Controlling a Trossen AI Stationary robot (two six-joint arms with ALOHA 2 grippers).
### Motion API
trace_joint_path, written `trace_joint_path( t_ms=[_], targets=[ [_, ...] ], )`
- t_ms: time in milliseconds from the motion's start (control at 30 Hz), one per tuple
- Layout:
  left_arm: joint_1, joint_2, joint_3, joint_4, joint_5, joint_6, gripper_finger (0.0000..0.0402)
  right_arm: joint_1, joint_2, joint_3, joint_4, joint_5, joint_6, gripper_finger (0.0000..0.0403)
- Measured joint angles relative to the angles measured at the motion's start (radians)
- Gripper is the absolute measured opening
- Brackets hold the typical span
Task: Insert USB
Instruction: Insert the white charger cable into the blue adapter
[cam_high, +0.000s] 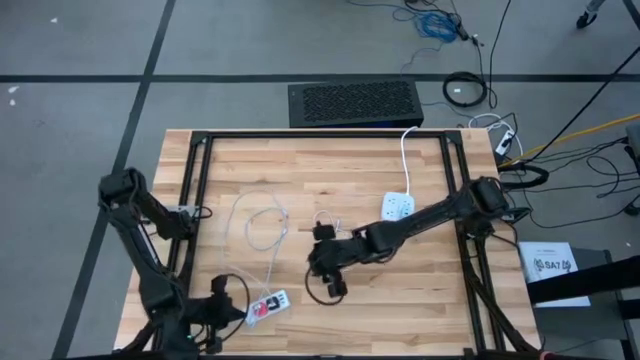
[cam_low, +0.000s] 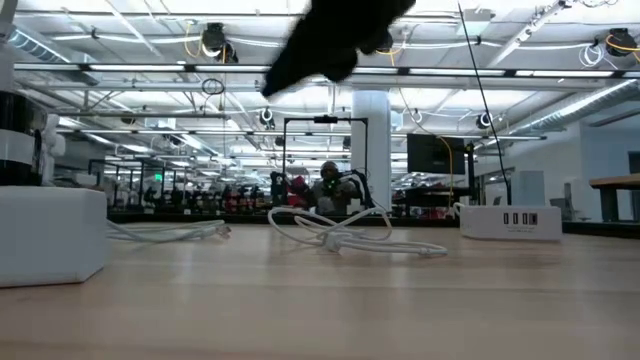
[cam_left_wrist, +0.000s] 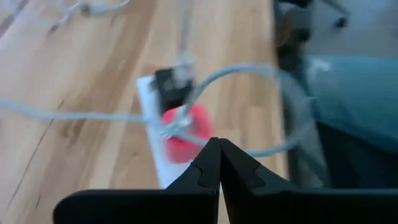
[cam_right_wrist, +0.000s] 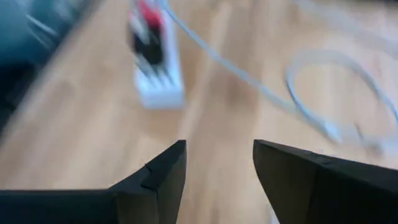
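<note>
Two tools: my right tool (cam_right_wrist: 214, 165) hangs wide, holding nothing, cable (cam_right_wrist: 336, 93) ahead on the bench (cam_high: 400, 290). Left tool (cam_left_wrist: 219, 163) is pinched shut just behind the hub (cam_left_wrist: 163, 134), on the move.

- My left gripper (cam_left_wrist: 219, 163) is raised above the near-left of the worktop (cam_high: 420, 310), jaws pressed together, arm folded back along the left side.
- My right gripper (cam_right_wrist: 217, 171) reaches across to mid-worktop, arm stretched out, jaws apart and holding nothing.
</note>
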Motion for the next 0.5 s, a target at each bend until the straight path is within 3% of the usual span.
trace_joint_path(
  t_ms=[233, 400, 500],
  targets=[
    [-0.052, -0.081, 0.117, 0.012, 0.016, 0.171, 0.0011, -0.056, 0.011, -0.007, -0.271, 0.094, 0.081, 0.0178],
    [-0.08, -0.129, 0.173, 0.007, 0.011, 0.256, 0.0011, -0.075, 0.012, -0.048, -0.216, 0.045, 0.094, 0.0178],
    [-0.077, -0.174, 0.183, -0.038, -0.064, 0.325, 0.0011, -0.076, 0.012, -0.053, -0.149, 0.01, 0.089, 0.0178]
  ],
)
